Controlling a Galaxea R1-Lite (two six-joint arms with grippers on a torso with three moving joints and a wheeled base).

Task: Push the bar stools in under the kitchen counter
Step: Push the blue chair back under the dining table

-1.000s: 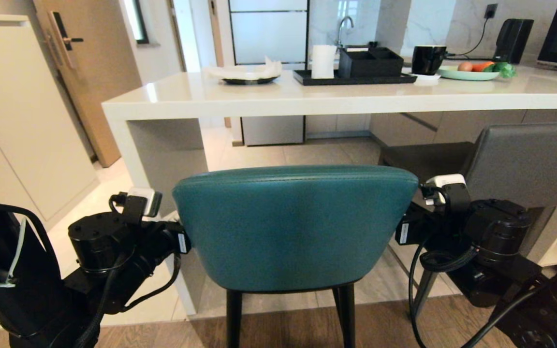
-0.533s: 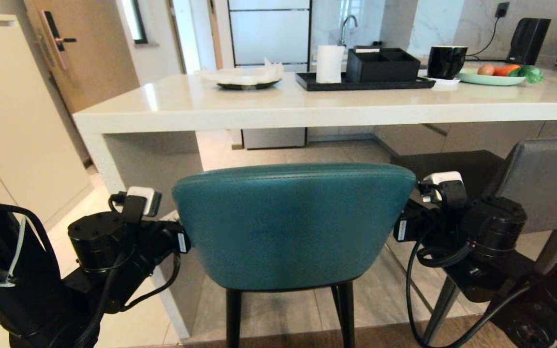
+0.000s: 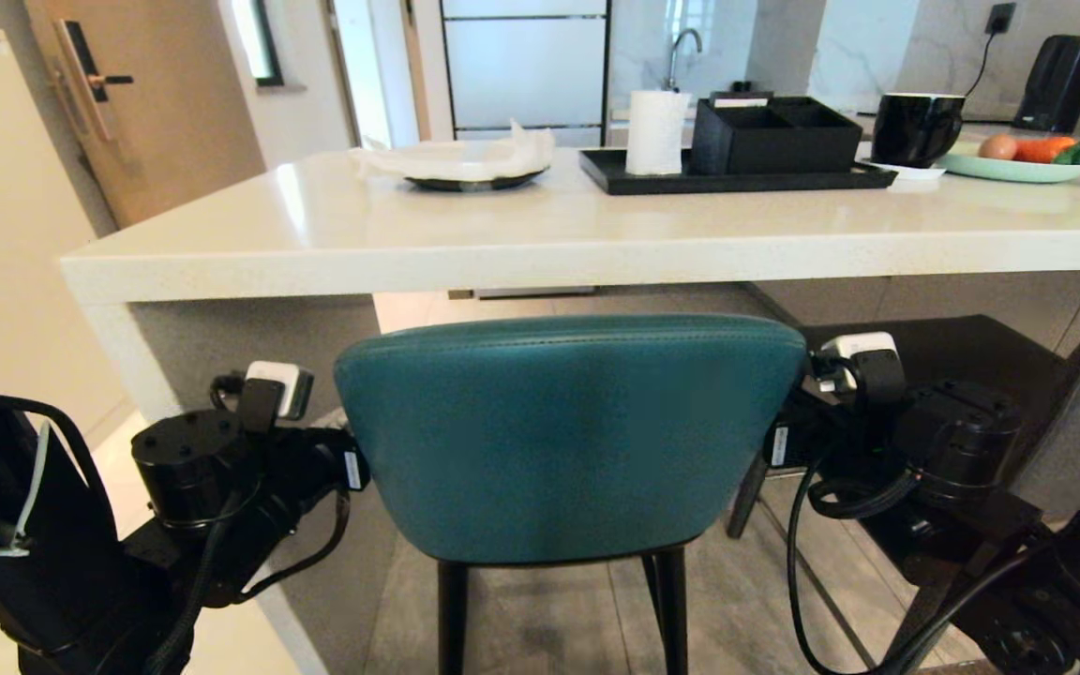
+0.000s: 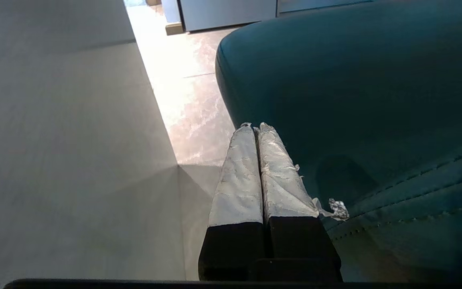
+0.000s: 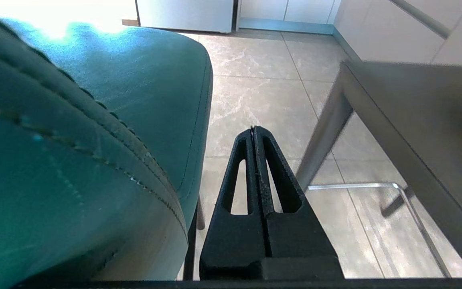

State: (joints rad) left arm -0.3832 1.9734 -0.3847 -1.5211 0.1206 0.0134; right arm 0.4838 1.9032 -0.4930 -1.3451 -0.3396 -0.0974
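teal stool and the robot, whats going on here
The robot has both arms either side of the teal leather stool with the rounded back: the left gripper and the right gripper, both shut and holding nothing, flank its backrest. The stool faces the glossy off-white stone counter, its seat reaching under the slab's edge. The dark grey stool stands to the right, untouched.

floor: pale tile [image 3: 596, 609] | door: wood [image 3: 142, 103] – far left | wall: marble [image 3: 868, 42] bkgd
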